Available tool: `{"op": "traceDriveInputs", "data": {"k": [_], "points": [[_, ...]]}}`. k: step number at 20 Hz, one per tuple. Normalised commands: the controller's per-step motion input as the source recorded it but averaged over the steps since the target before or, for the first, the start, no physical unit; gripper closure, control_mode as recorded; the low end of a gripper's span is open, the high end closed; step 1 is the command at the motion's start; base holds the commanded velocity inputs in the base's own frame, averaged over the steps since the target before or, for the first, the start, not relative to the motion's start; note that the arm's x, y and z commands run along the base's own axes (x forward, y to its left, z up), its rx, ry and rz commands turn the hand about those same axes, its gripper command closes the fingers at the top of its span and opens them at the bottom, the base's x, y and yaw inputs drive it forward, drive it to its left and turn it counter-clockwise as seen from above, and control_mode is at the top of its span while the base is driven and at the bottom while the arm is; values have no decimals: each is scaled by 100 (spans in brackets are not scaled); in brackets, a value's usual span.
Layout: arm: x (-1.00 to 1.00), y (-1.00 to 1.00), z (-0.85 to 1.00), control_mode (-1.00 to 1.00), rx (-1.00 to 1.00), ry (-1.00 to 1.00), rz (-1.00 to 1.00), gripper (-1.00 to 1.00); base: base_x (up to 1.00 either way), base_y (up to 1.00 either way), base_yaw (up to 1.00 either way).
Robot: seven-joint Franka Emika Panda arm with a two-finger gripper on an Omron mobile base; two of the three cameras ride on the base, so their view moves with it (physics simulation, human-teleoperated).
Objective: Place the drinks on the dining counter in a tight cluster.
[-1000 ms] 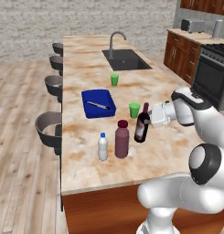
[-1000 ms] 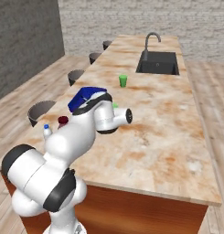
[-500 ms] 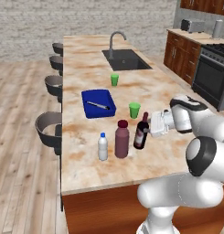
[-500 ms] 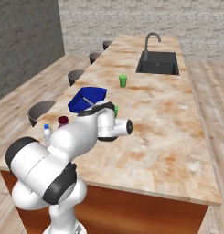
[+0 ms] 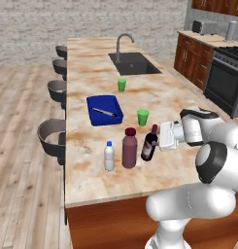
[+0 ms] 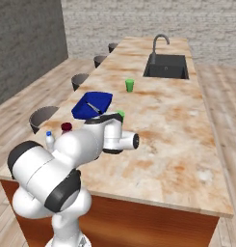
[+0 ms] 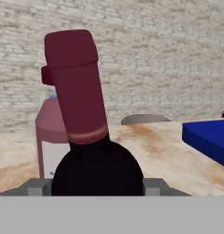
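Blue tray (image 5: 93, 104) holds knife (image 5: 105, 113); gripper (image 5: 158, 141) clasps wine bottle (image 5: 149, 144).

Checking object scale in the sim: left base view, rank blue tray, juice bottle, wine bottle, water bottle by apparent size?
1. blue tray, largest footprint, though it sits farther from the camera.
2. juice bottle, tallest and widest bottle.
3. wine bottle, shorter and slimmer; the gripper is at its side.
4. water bottle, smallest.

Three bottles upright on the dining counter (image 5: 91, 73) — water (image 5: 109, 156), juice (image 5: 129, 148), wine (image 5: 149, 143) — closely clustered.
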Motion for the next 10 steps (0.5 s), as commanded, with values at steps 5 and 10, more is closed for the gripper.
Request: {"op": "traceDriveInputs", "data": {"k": [5,10], "points": [[1,0,-21,-100,0,0,0,100,0,0,0],[0,0,-10,-100,0,0,0,100,0,0,0]]}}
